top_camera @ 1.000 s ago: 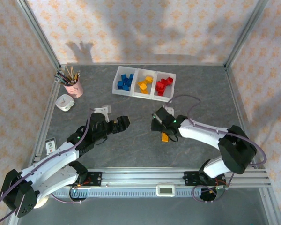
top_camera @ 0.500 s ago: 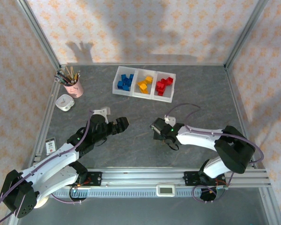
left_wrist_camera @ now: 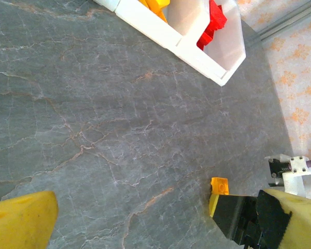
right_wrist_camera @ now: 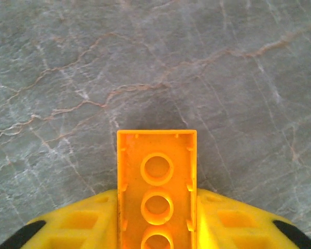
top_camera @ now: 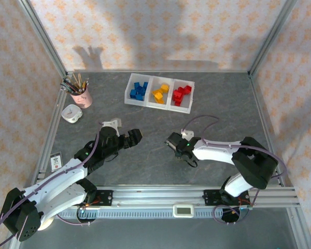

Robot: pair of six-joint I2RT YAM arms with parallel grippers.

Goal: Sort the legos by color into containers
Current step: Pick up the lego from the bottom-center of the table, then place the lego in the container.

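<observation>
A yellow-orange lego (right_wrist_camera: 156, 176) lies on the grey table, underside up, between the yellow fingers (right_wrist_camera: 83, 223) of my right gripper (right_wrist_camera: 156, 207), which is shut on it. The same brick (left_wrist_camera: 219, 185) pokes out from the right gripper's black body in the left wrist view. My right gripper (top_camera: 177, 150) sits low at mid-table. My left gripper (top_camera: 135, 136) hovers to its left, open and holding nothing. The containers (top_camera: 127, 96) stand at the back, with blue legos (top_camera: 139, 91) in the left bin, yellow ones (top_camera: 160, 93) in the middle and red ones (top_camera: 181, 95) on the right.
A pink cup of pencils (top_camera: 81, 96) and a small white object (top_camera: 71, 113) stand at the left edge. A label card (top_camera: 55, 162) lies near the left frame. An aluminium rail (top_camera: 186, 194) runs along the near edge.
My right gripper came down and a little toward the near edge over the yellow-orange lego, then shut on it. The left arm has barely moved.
</observation>
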